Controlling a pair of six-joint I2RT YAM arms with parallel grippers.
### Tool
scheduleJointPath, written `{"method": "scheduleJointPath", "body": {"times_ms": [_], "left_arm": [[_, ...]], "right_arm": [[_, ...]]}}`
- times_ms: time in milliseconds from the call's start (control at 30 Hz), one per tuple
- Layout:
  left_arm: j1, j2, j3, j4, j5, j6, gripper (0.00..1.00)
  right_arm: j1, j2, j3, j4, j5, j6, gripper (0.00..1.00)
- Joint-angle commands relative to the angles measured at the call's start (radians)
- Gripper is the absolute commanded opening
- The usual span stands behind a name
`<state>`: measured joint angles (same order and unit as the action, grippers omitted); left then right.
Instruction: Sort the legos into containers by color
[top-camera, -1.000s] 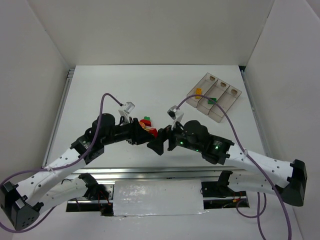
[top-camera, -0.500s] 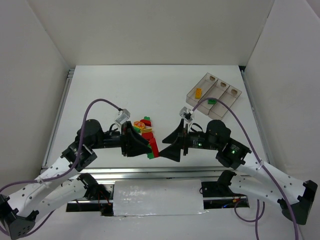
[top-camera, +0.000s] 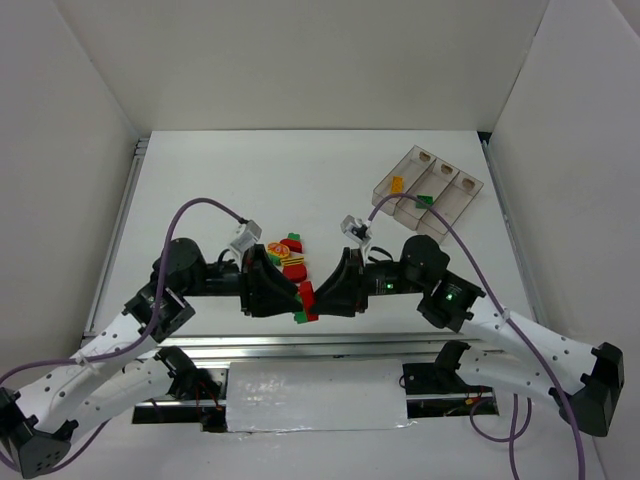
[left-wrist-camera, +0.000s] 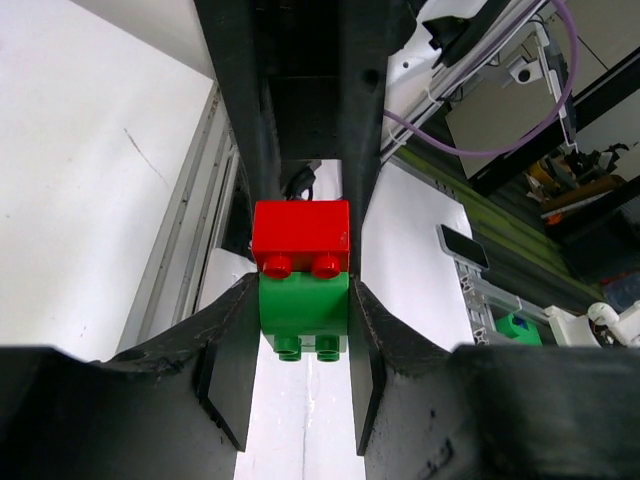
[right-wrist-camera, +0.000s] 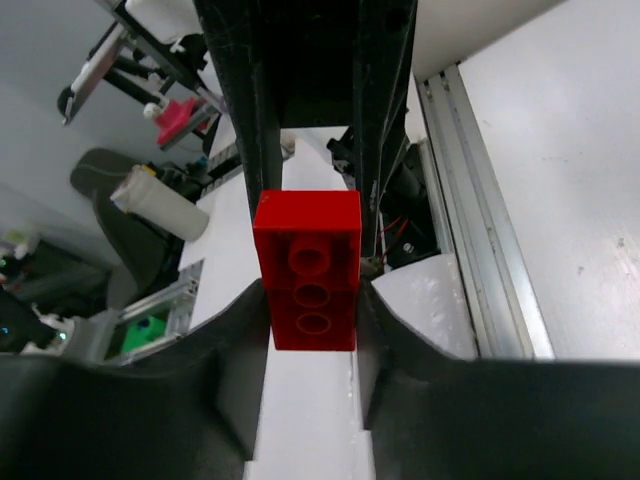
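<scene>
A red brick (left-wrist-camera: 301, 238) is stuck to a green brick (left-wrist-camera: 304, 305), and the pair hangs near the table's front edge between the two arms. My left gripper (left-wrist-camera: 303, 330) is shut on the green brick (top-camera: 300, 316). Facing it, my right gripper (right-wrist-camera: 310, 330) is shut on the red brick (right-wrist-camera: 307, 270). In the top view the left gripper (top-camera: 293, 300) and right gripper (top-camera: 320, 298) meet tip to tip at the red brick (top-camera: 306, 293). A small pile of red, yellow and green legos (top-camera: 285, 253) lies just behind them. The containers (top-camera: 462, 197) stand at the back right.
A yellow brick (top-camera: 397, 184) lies in the containers' left compartment and a green one (top-camera: 424, 201) in the middle compartment. White walls close in the table on three sides. A metal rail (top-camera: 320, 345) runs along the near edge.
The right gripper swung in from the right and shut on the red brick. The left arm drew back toward the near edge with the stacked pair.
</scene>
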<state>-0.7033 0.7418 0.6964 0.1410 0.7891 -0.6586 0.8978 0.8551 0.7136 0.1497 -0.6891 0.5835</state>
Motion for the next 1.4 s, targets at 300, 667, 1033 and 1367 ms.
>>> {"method": "scheduleJointPath", "body": {"times_ms": [300, 667, 1033, 1367], "left_arm": [[-0.005, -0.028, 0.022, -0.021, 0.029, 0.068, 0.00], [-0.005, -0.081, 0.067, -0.177, -0.121, 0.119, 0.00], [-0.004, 0.002, 0.201, -0.724, -0.784, 0.186, 0.00], [-0.005, -0.079, 0.173, -0.722, -0.818, 0.165, 0.00]], "right_arm": [[-0.081, -0.057, -0.077, 0.120, -0.050, -0.057, 0.00], [-0.269, -0.097, -0.048, -0.128, 0.126, -0.109, 0.00], [-0.824, 0.419, 0.371, -0.720, 0.960, 0.016, 0.00], [-0.993, 0.777, 0.670, -0.777, 1.005, -0.008, 0.00]]}}
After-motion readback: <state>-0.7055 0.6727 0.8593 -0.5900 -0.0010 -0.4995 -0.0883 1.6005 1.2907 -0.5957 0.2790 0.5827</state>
